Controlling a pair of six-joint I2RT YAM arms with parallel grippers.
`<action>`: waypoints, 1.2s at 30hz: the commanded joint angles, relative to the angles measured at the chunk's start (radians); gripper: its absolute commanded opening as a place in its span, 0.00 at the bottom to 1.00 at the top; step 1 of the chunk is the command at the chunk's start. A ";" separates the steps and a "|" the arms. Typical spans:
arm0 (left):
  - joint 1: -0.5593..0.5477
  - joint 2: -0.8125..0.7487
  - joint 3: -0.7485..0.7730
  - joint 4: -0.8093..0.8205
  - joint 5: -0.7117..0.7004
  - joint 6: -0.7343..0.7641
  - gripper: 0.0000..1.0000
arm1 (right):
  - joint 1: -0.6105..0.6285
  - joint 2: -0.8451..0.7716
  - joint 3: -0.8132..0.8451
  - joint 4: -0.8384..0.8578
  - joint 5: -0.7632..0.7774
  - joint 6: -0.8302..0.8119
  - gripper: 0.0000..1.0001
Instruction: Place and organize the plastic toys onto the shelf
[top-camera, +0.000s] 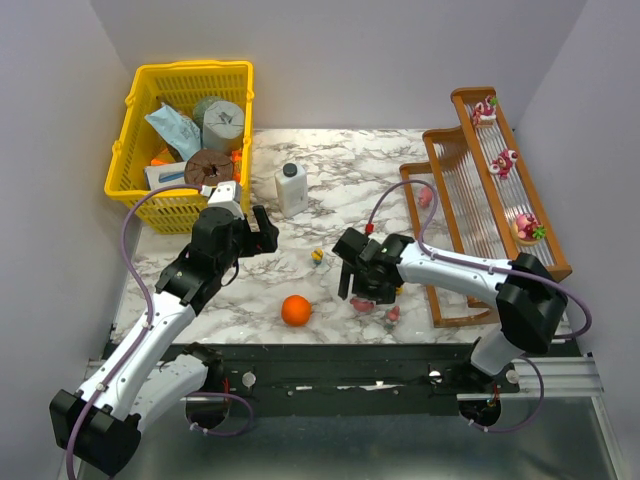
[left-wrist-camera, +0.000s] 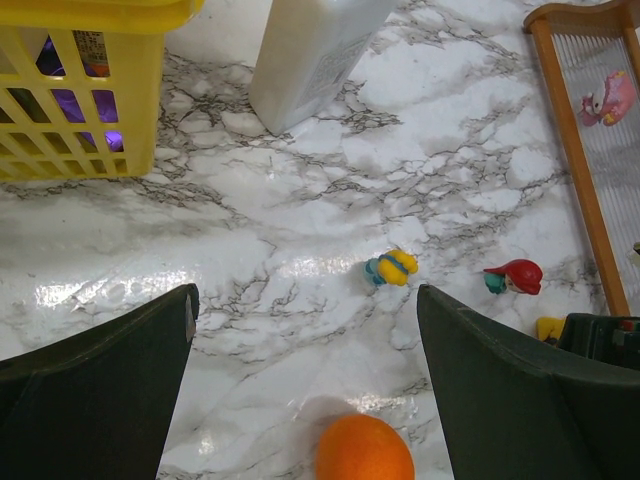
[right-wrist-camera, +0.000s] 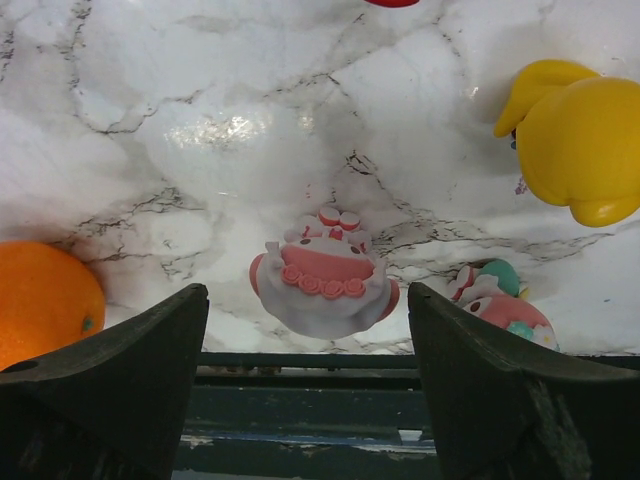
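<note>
The brown stepped shelf (top-camera: 450, 190) stands at the right. Three pink-and-red toys sit on its top tier (top-camera: 484, 110), (top-camera: 503, 161), (top-camera: 527, 226), and one pink toy (top-camera: 426, 196) on the lowest tier. My right gripper (top-camera: 362, 290) is open, low over the table, with a pink-and-white cake-shaped toy (right-wrist-camera: 322, 276) just ahead between its fingers. A pink-and-green toy (right-wrist-camera: 497, 303) and a yellow toy (right-wrist-camera: 573, 140) lie to its right. My left gripper (top-camera: 262, 232) is open and empty, above the table. A small yellow-and-blue toy (left-wrist-camera: 391, 268) and a red-capped toy (left-wrist-camera: 515, 275) lie ahead of it.
An orange ball (top-camera: 295, 310) lies near the front edge, between the arms. A white bottle with a dark cap (top-camera: 291, 188) stands mid-table. A yellow basket (top-camera: 140, 150) full of items sits at the back left. Grey walls close in on both sides.
</note>
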 joint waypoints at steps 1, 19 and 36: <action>0.006 -0.015 -0.011 -0.013 0.010 0.001 0.99 | 0.008 0.032 0.013 -0.006 0.039 0.022 0.88; 0.006 -0.013 0.001 -0.032 -0.007 0.016 0.99 | 0.012 0.085 0.007 0.131 -0.007 -0.258 0.40; 0.006 -0.024 0.024 -0.064 -0.026 0.032 0.99 | 0.017 0.038 -0.041 0.343 -0.441 -1.110 0.42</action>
